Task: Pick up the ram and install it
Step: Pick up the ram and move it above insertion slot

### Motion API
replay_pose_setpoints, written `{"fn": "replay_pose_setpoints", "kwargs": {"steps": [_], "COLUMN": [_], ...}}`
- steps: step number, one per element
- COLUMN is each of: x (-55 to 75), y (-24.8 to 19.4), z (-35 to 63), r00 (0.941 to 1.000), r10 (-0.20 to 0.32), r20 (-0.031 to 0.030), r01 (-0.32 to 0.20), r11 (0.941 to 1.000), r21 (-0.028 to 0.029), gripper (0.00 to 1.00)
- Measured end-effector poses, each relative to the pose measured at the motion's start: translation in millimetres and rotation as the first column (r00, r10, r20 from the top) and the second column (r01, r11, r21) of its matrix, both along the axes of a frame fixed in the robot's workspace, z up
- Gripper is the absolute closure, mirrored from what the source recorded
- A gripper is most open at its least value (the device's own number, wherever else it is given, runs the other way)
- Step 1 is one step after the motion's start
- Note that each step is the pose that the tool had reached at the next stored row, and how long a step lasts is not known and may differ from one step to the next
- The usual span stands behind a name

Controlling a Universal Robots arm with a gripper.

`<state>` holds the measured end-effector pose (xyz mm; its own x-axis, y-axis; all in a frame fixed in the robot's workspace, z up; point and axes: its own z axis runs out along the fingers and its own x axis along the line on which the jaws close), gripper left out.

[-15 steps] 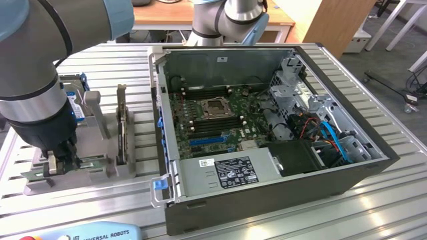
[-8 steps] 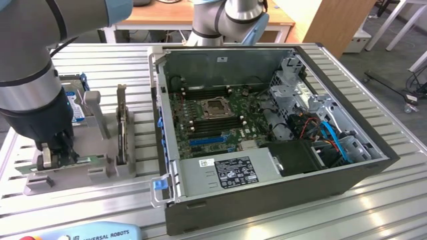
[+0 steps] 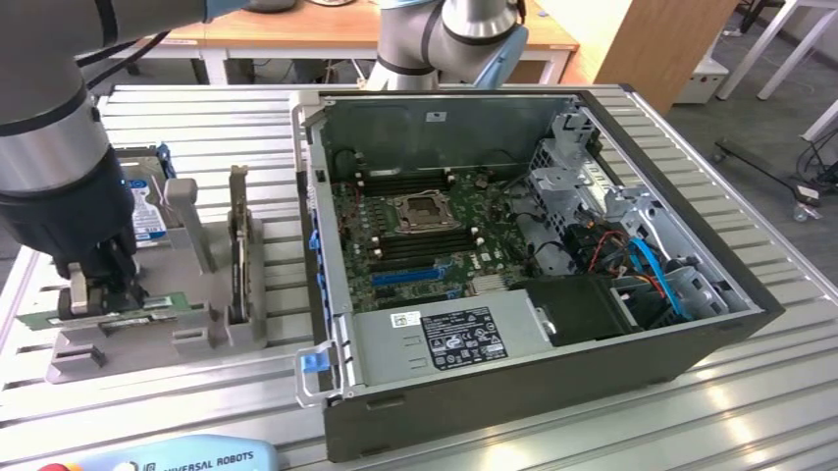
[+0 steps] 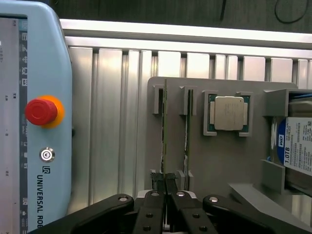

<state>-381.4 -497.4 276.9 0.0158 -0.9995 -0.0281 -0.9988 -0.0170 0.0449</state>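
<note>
Green, thin ram (image 4: 165,126) stands edge-on, pinched by claw (image 4: 165,181).

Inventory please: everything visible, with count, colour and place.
gripped ram stick: one, green, above a holder slot
second ram stick: one, green, in the next slot
processor chip: one, silver, in the holder
hard drive: one, blue-labelled, in the holder
expansion card: one, dark, upright in the holder
holder: one, grey, on the table
computer case: one, dark, open, beside the holder
teach pendant: one, light blue, on the table
table: one, silver, underneath
gripper: one, black, shut on the gripped ram stick
arm: one, grey, above the holder
</note>
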Motion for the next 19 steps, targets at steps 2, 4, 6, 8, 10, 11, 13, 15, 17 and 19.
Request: {"fn": "replay_pose_setpoints", "kwargs": {"steps": [2,4,6,8,10,11,13,15,17,19], "x": [0.0,0.1,0.1,0.2,0.3,0.4,0.5,0.7,0.9,1.0], "y": [0.0,0.0,0.0,0.0,0.0,0.0,0.0,0.0,0.0,0.0], "z": [5.4,11.0,17.5,24.2,31.5,34.7,41.0,47.0,52.7,58.1], "r00": [1.0,1.0,1.0,1.0,1.0,1.0,1.0,0.9999,0.9999,0.9999], "r10": [-0.002,-0.003,-0.005,-0.006,-0.007,-0.008,-0.009,-0.011,-0.012,-0.013], "r20": [0.0,0.0,0.0,0.0,0.0,0.0,0.0,0.0,0.0001,0.0], "r01": [0.002,0.003,0.005,0.006,0.007,0.008,0.009,0.011,0.012,0.013], "r11": [1.0,1.0,1.0,1.0,1.0,1.0,1.0,0.9999,0.9999,0.9999], "r21": [0.0,0.0,-0.0001,0.0,0.0,0.0,0.0,0.0,0.0,0.0], "gripper": [0.88,0.88,0.88,0.88,0.88,0.88,0.88,0.88,0.88,0.88]}}
